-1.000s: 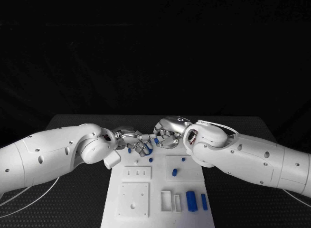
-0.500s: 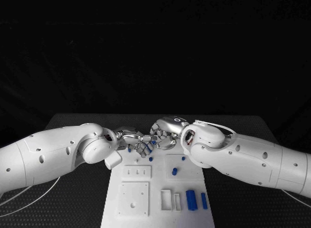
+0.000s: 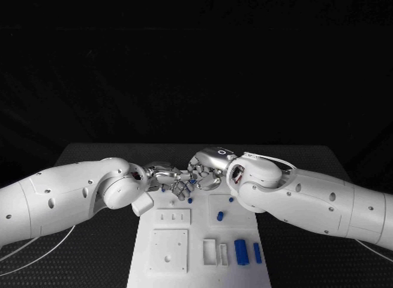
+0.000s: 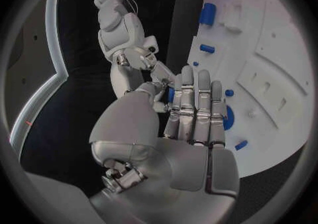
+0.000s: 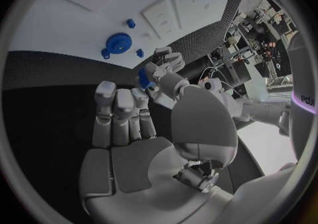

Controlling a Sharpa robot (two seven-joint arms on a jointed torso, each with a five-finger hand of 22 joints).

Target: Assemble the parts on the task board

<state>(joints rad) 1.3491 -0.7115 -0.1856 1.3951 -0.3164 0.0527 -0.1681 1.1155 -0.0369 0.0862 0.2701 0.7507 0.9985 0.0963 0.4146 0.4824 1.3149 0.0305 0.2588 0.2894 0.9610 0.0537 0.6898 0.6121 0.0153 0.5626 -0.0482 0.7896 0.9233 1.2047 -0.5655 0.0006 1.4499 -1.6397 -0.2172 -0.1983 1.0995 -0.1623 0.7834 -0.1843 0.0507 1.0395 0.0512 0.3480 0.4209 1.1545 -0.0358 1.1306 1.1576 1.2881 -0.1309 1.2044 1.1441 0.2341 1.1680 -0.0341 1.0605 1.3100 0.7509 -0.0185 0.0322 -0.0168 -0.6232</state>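
1. The left hand (image 3: 166,177) and the right hand (image 3: 209,168) meet fingertip to fingertip above the far end of the task board (image 3: 196,249).
2. In the right wrist view, a small blue part (image 5: 143,79) sits between the left hand's fingertips and the right hand's thumb. Which hand actually bears it cannot be told.
3. The right hand's remaining fingers (image 5: 122,113) are curled side by side, holding nothing.
4. In the left wrist view, the left hand's fingers (image 4: 195,102) lie straight and close together, with a sliver of blue beside them at the thumb.
5. A blue gear-shaped part (image 5: 118,42) lies on the board beneath the left hand's fingers, with two small blue pegs (image 5: 140,53) close around it.
6. Nearer the robot than the hands, a short blue cylinder (image 3: 221,216) lies mid-board.
7. Well nearer still, a large blue cylinder (image 3: 241,252) and a slimmer blue bar (image 3: 258,254) lie side by side at the board's near end.
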